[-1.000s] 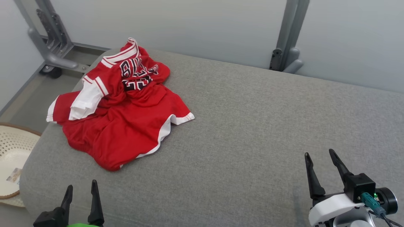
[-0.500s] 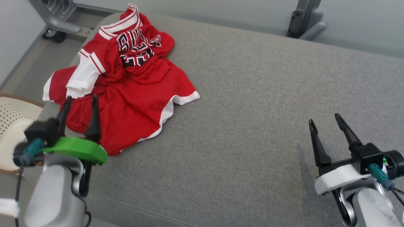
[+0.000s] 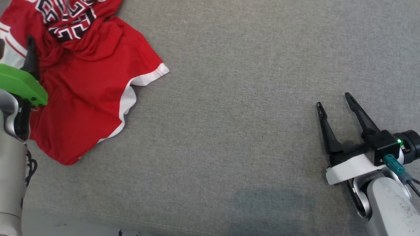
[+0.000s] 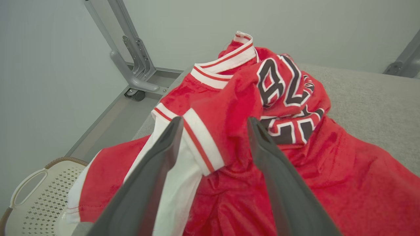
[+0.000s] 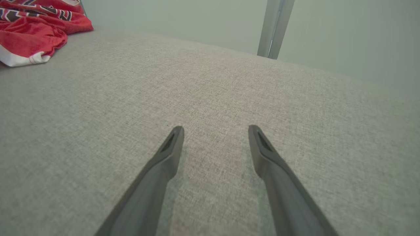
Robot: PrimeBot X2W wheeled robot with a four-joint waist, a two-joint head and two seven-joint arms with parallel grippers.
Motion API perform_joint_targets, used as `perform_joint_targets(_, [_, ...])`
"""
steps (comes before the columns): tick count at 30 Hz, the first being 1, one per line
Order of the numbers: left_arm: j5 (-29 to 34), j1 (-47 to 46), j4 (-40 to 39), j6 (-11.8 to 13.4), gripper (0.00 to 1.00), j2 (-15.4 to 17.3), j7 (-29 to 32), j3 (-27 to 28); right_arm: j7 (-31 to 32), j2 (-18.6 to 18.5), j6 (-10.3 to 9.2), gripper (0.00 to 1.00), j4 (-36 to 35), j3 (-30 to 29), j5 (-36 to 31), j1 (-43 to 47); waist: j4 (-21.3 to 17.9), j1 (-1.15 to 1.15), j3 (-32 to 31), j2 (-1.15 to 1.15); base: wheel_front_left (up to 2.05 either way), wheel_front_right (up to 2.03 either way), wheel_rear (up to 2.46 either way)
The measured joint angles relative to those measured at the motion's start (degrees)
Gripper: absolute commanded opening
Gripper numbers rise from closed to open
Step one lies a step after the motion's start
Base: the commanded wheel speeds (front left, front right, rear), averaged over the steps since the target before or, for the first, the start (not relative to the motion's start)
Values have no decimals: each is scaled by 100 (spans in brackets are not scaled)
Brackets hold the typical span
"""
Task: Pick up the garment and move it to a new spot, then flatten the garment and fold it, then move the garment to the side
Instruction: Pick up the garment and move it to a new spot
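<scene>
Red jersey (image 3: pixel 85 82), crumpled at cushion's (image 3: pixel 229 131) left end: L gripper (image 4: pixel 215 121) was spread wide & empty astride a trimmed fold, R gripper (image 3: pixel 333 99) spread, empty, well apart; you'd prob. have done best pinching deep.

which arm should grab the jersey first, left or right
Left. The left claw is open right over the crumpled red jersey, straddling a white-trimmed fold. The right claw is open over bare grey cushion, far from it.

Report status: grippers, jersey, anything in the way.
Left gripper open, fingers straddling a trimmed fold of the jersey. Right gripper open over bare grey cushion. Jersey crumpled, not yet lifted. No obstruction at the fold.
</scene>
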Motion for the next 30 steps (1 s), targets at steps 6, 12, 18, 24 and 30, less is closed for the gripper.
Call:
perform_joint_targets(6, [-193,-316,844,0,100,245,-90,92,-2,-104,0,100,-234,110,1,132,-469,0,306,0,0,0,0])
perform_joint_targets(12, [-324,-522,1412,0,0,368,-225,201,-19,-138,1,100,-431,36,11,325,-760,0,505,0,0,0,0])
perform_joint_targets(18, [-304,-714,1647,25,0,313,-731,149,-35,34,3,100,-374,-79,40,476,-880,0,473,0,0,0,0])
perform_joint_targets(24, [-189,-777,1181,15,0,445,-888,-185,-16,355,-2,100,-136,-20,100,548,-852,0,98,0,0,0,0])
perform_joint_targets(30, [-432,-801,-29,14,0,650,-776,-695,-10,620,2,100,32,-2,186,703,-850,0,-406,0,0,0,0])
